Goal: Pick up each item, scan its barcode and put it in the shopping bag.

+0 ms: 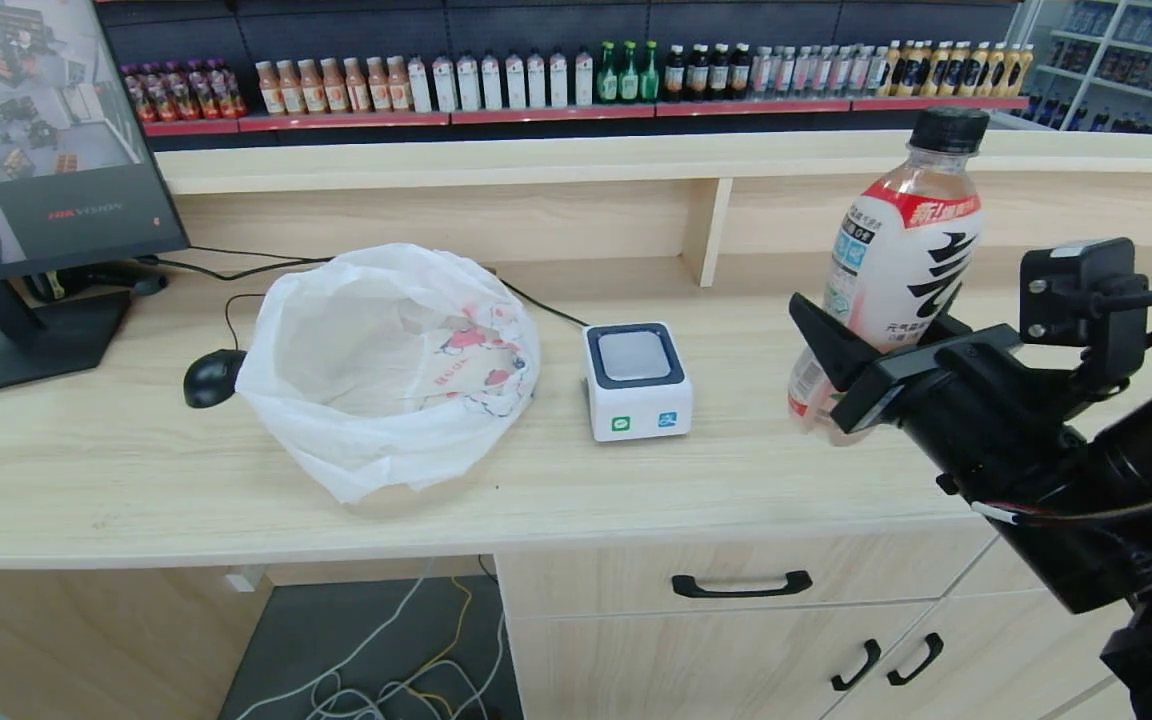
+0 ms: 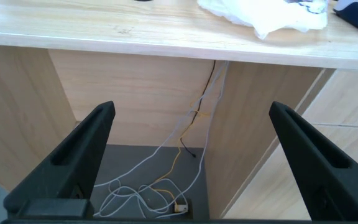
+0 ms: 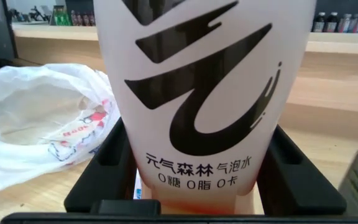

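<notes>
Our right tool clamps the drink bottle low (top-heavy), so it may tilt nearing the scanner on the tool's left.

Wooden counter before stocked shelves

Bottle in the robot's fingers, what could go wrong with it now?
The right gripper holds the bottle low down, so its tall top might tip or slip.
The scanner sits between the bottle and the shopping bag; a low swing could bump it.
The bag is soft and floppy, so the bottle might catch its rim.
</notes>
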Robot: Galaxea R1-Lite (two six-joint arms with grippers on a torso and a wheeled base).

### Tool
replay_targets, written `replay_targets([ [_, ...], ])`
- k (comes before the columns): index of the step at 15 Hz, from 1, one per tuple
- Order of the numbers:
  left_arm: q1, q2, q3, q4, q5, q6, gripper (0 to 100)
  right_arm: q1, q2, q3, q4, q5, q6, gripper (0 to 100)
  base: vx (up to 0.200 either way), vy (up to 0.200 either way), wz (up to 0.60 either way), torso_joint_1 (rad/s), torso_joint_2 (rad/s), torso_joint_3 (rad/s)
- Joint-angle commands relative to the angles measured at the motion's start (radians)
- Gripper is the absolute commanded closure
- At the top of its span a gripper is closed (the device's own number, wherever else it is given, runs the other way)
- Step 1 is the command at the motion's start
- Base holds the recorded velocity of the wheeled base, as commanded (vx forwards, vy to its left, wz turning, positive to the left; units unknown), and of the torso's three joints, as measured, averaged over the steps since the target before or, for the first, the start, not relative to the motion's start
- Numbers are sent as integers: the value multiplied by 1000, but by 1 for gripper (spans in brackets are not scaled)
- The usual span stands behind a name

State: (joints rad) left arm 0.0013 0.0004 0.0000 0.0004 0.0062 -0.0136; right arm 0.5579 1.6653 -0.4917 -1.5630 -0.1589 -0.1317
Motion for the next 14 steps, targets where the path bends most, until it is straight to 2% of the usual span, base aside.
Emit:
replay_targets([
  [1, 0, 0, 0, 0, 0, 0, 0, -3, 5, -18, -8, 1, 0, 100, 0, 200, 0, 17, -2, 2],
  [9, 0, 0, 0, 0, 0, 3, 0, -4, 13, -28, -8, 1, 18, 100, 0, 200, 0, 0, 2, 1],
  [12, 0, 0, 0, 0, 0, 1, 0, 14, 4, -24, -8, 4, 1, 100, 0, 0, 0, 0, 0, 0],
  [14, 0, 0, 0, 0, 0, 1, 0, 45, 11, -70, -8, 12, -8, 100, 0, 0, 0, 0, 0, 0],
])
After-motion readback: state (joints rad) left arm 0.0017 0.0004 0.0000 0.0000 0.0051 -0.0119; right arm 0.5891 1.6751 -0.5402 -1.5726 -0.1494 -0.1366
